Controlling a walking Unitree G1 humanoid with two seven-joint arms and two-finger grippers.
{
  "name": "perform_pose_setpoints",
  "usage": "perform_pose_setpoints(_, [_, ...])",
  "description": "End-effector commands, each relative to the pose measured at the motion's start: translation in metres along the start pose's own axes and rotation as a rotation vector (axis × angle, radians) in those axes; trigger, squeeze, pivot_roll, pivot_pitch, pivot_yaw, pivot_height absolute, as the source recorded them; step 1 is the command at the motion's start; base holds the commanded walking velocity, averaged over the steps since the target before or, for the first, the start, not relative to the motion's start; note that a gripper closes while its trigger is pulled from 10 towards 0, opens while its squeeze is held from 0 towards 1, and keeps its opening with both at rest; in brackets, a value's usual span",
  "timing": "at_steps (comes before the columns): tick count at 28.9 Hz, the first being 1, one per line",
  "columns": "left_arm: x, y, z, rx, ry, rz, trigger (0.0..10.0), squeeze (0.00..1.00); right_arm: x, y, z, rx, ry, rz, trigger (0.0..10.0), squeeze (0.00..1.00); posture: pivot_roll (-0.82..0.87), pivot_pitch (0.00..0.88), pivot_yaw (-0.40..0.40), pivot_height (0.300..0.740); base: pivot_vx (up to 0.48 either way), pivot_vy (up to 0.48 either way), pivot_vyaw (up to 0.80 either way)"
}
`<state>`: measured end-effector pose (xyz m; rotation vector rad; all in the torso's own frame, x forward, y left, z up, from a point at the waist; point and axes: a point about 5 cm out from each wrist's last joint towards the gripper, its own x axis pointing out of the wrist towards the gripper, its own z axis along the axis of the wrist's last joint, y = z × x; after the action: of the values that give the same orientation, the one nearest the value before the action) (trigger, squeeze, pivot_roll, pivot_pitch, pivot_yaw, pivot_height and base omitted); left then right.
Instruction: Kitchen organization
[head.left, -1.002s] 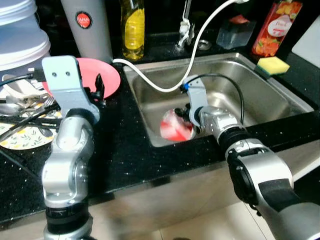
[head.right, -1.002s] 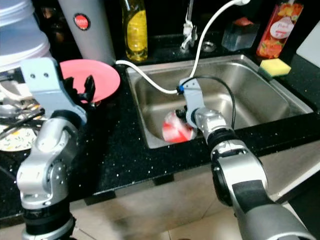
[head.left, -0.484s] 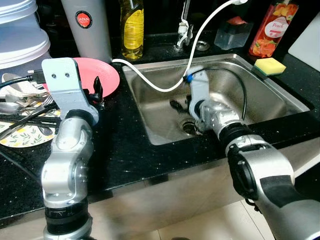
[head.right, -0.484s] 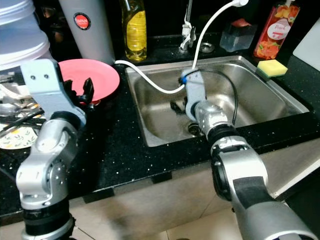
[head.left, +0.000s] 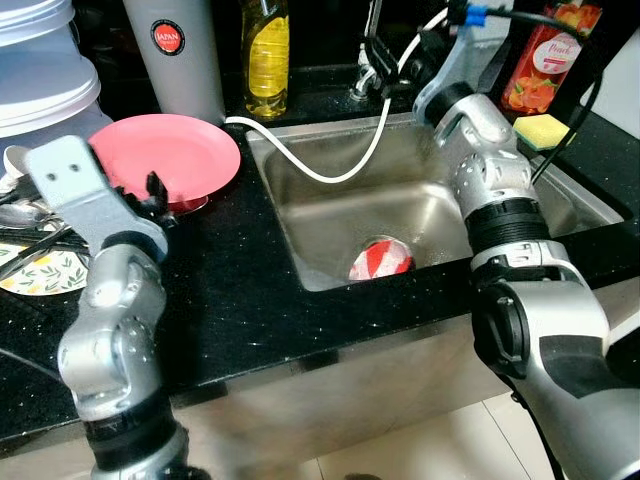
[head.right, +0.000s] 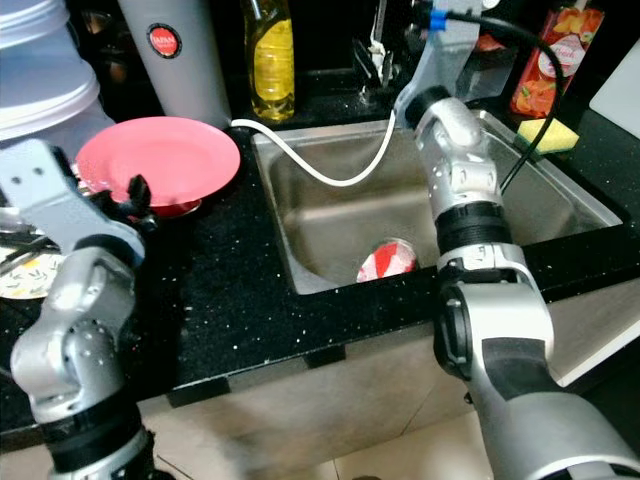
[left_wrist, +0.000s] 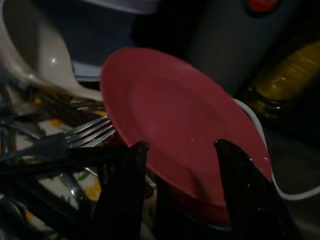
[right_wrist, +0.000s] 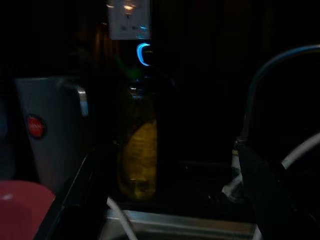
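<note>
Bowl (head.left: 380, 260) in sink (head.left: 560, 190) looks rigid, perhaps slippery; grip its rim. Left gripper (left_wrist: 180, 150) spread empty; right gripper's (head.left: 385, 55) jaws unclear.

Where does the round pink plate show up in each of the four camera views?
Left eye view: round pink plate on the black counter, upper left.
Right eye view: left of the sink.
Left wrist view: centre, beyond the left claw.
Right wrist view: a dim pink edge, bottom left corner.
Shared landmark: yellow oil bottle.

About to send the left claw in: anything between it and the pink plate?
Nothing visible does. The left claw hangs open at the near rim of the pink plate; a fork lies beside it.
</note>
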<state>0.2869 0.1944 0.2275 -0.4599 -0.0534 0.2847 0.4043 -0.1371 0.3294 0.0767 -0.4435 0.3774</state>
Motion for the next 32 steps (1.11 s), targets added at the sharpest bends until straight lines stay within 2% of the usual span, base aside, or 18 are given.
perform_pose_setpoints(1, [0.005,0.001,-0.007,-0.089,0.040,0.026,10.0,0.00,-0.002,0.001,0.001,0.014,-0.020,0.007,10.0,0.00,0.01,0.025,-0.031,0.740,0.000,0.000,0.00])
perform_pose_setpoints(4, [0.015,-0.003,-0.006,-0.247,0.063,0.050,10.0,0.00,-0.004,0.004,0.002,0.012,-0.032,0.018,10.0,0.00,-0.01,0.031,-0.024,0.740,0.000,0.000,0.00])
perform_pose_setpoints(8, [0.025,-0.003,-0.007,-0.368,0.097,0.115,10.0,0.00,-0.008,0.005,0.002,0.016,-0.026,0.019,10.0,0.00,-0.01,0.034,-0.022,0.740,0.000,0.000,0.00])
perform_pose_setpoints(12, [0.036,0.000,-0.008,-0.406,0.128,0.141,10.0,0.00,-0.009,0.006,0.001,0.017,-0.021,0.019,10.0,0.00,-0.02,0.033,-0.020,0.740,0.000,0.000,0.00])
perform_pose_setpoints(16, [0.040,0.002,-0.008,-0.414,0.137,0.148,10.0,0.00,-0.010,0.006,0.001,0.017,-0.021,0.018,10.0,0.00,-0.03,0.033,-0.019,0.740,0.000,0.000,0.00])
perform_pose_setpoints(20, [0.051,0.003,-0.012,-0.468,0.197,0.150,10.0,0.00,-0.011,0.005,0.002,0.020,-0.019,0.015,10.0,0.00,-0.03,0.032,-0.020,0.740,0.000,0.000,0.00])
perform_pose_setpoints(21, [0.053,0.003,-0.014,-0.482,0.219,0.142,7.6,0.00,-0.011,0.004,0.002,0.020,-0.019,0.014,10.0,0.00,-0.03,0.033,-0.020,0.740,0.000,0.000,0.00])
perform_pose_setpoints(22, [0.055,0.002,-0.015,-0.492,0.233,0.138,7.6,0.00,-0.011,0.005,0.003,0.021,-0.018,0.014,10.0,0.00,-0.03,0.033,-0.020,0.740,0.000,0.000,0.00])
perform_pose_setpoints(23, [0.056,0.002,-0.015,-0.502,0.241,0.129,3.3,0.00,-0.012,0.005,0.003,0.022,-0.018,0.014,10.0,0.00,-0.03,0.033,-0.020,0.740,0.000,0.000,0.00])
perform_pose_setpoints(24, [0.058,0.002,-0.015,-0.510,0.248,0.115,2.5,0.00,-0.012,0.005,0.003,0.023,-0.017,0.015,10.0,0.00,-0.03,0.032,-0.019,0.740,0.000,0.000,0.00])
perform_pose_setpoints(25, [0.059,0.001,-0.014,-0.512,0.253,0.104,0.0,0.00,-0.012,0.005,0.004,0.024,-0.017,0.015,10.0,0.00,-0.03,0.032,-0.019,0.740,0.000,0.000,0.00])
perform_pose_setpoints(32, [0.059,0.004,-0.011,-0.506,0.247,0.119,0.0,0.00,-0.012,0.003,0.003,0.026,-0.014,0.013,10.0,0.00,-0.03,0.030,-0.022,0.740,0.000,0.000,0.00])
